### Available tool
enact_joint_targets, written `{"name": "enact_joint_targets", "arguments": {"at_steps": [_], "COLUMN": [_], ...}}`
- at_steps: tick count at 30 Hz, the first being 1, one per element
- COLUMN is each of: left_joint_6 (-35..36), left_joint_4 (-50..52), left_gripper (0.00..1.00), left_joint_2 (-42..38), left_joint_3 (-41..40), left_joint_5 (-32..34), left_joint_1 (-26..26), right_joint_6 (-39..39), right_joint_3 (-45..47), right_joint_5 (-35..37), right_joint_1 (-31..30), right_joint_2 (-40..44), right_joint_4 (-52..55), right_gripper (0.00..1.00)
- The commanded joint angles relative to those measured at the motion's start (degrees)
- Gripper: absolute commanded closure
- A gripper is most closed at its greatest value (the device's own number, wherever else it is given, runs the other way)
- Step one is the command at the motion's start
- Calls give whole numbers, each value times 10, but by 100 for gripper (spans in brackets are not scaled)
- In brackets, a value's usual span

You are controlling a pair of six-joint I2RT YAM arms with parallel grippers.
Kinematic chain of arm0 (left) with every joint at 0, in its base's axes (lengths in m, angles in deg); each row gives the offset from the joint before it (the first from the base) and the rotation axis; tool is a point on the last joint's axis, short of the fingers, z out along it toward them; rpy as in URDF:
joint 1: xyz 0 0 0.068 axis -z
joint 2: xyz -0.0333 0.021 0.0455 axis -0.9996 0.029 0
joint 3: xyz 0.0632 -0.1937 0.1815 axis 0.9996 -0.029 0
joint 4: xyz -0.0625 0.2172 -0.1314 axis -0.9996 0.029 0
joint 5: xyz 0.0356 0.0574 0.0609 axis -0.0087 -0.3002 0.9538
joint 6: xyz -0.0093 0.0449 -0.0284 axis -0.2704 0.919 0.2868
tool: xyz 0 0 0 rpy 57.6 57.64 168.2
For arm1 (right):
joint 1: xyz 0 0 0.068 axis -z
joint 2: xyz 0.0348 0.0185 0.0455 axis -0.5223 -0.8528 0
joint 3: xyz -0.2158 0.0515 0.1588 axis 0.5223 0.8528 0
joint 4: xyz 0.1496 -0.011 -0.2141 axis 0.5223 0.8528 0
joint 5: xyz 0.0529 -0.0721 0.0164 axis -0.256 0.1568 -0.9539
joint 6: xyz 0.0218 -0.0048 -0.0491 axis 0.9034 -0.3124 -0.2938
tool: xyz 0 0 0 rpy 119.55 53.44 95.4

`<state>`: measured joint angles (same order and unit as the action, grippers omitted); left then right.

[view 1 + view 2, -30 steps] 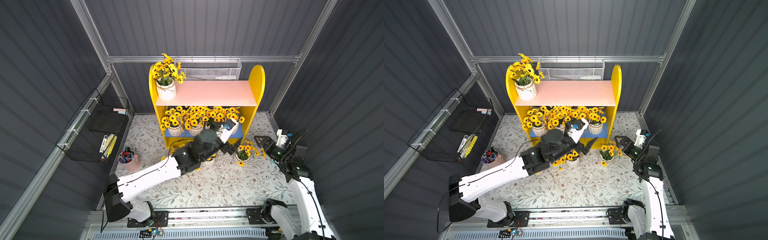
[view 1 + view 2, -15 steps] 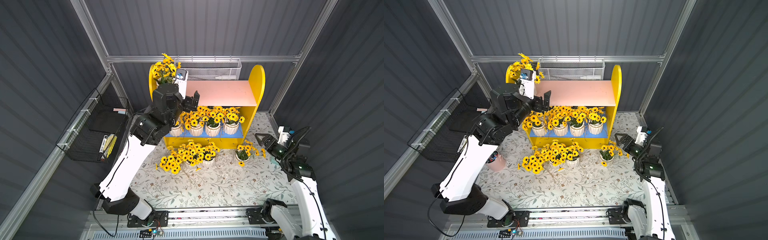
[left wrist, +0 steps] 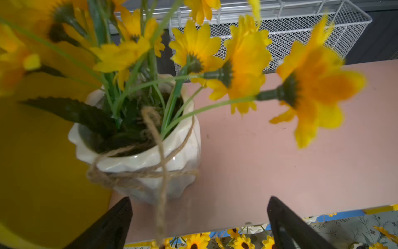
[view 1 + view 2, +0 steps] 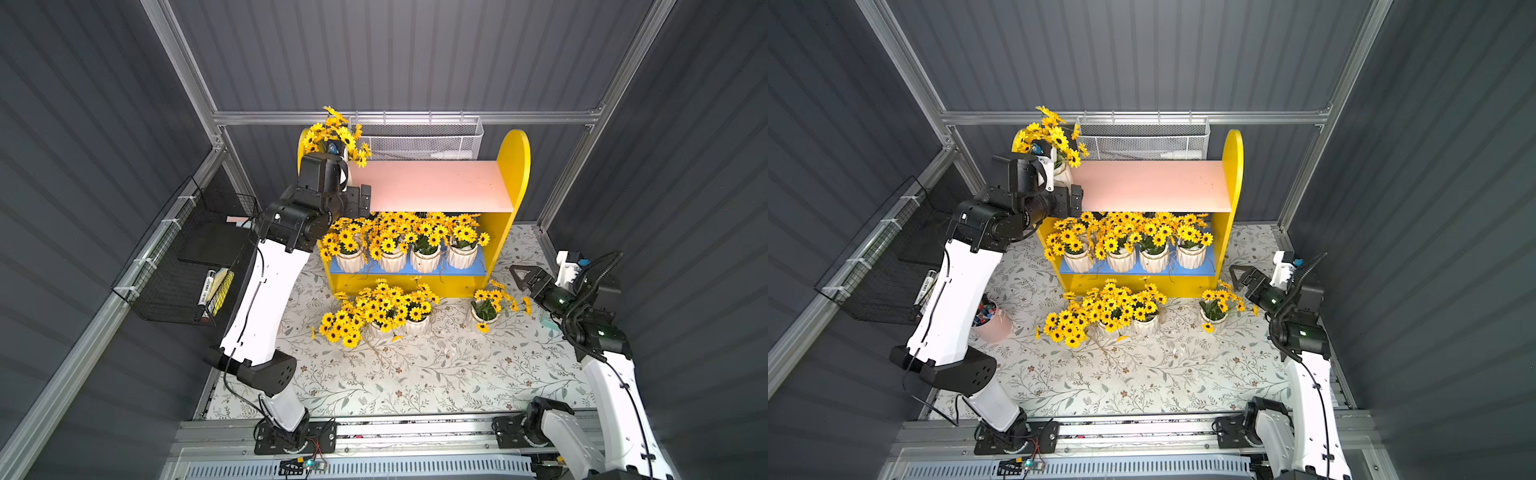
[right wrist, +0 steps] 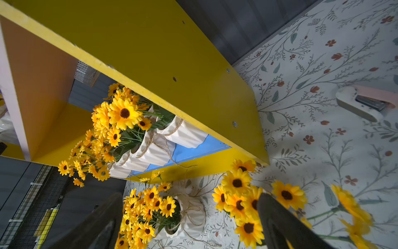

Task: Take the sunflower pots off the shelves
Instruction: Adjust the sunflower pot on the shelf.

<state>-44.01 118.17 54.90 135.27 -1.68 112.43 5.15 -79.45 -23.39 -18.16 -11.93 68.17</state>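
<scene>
- Pots of white ribbed ceramic, twine knotted round each rim, carry bunches of yellow, dark-centred sunflowers.
- One sunflower pot (image 3: 146,159) stands on the pale pink upper board (image 4: 436,187) of the yellow shelves (image 4: 515,166), at the end on the robot's left, beside the side panel.
- A row of four pots (image 4: 392,262) fills the blue lower board (image 4: 478,267).
- A cluster of two pots (image 4: 415,326) and a lone pot (image 4: 482,316) sit on the floral bench (image 4: 415,374) in front of the shelves.
- The left arm reaches up, elbow bent. The left hand (image 3: 199,215) is at the upper board's front edge, fingers apart, with the pot just ahead of them.
- The right hand (image 4: 521,276) hovers low near the lone pot, fingers spread wide and empty.
- Print on the marker (image 4: 205,289) in the black wire basket (image 4: 174,291) is too small to read.
</scene>
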Motion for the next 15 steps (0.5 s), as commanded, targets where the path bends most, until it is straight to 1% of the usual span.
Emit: {"name": "enact_joint_targets", "arguments": {"at_steps": [1, 3, 4, 7, 12, 15], "left_joint_6": [-11, -6, -6, -16, -20, -9], "left_joint_4": [-8, -29, -35, -65, -87, -121], "left_gripper": [1, 1, 1, 1, 1, 1], "left_joint_2": [-13, -19, -21, -35, -44, -52], "left_joint_3": [-19, -37, -42, -71, -92, -113], "left_joint_5": [17, 36, 57, 92, 122, 127], "left_joint_1": [-2, -3, -3, -3, -3, -3], "right_joint_6": [-2, -2, -1, -1, -1, -2], "right_joint_3": [-7, -5, -4, -1, 3, 4], "right_joint_5": [-7, -4, -1, 1, 1, 3], "right_joint_1": [-3, -3, -3, -2, -2, -2], "right_joint_2": [1, 1, 1, 0, -2, -3], "right_joint_4": [4, 3, 3, 1, -3, -5], "right_gripper": [1, 1, 1, 1, 1, 1]}}
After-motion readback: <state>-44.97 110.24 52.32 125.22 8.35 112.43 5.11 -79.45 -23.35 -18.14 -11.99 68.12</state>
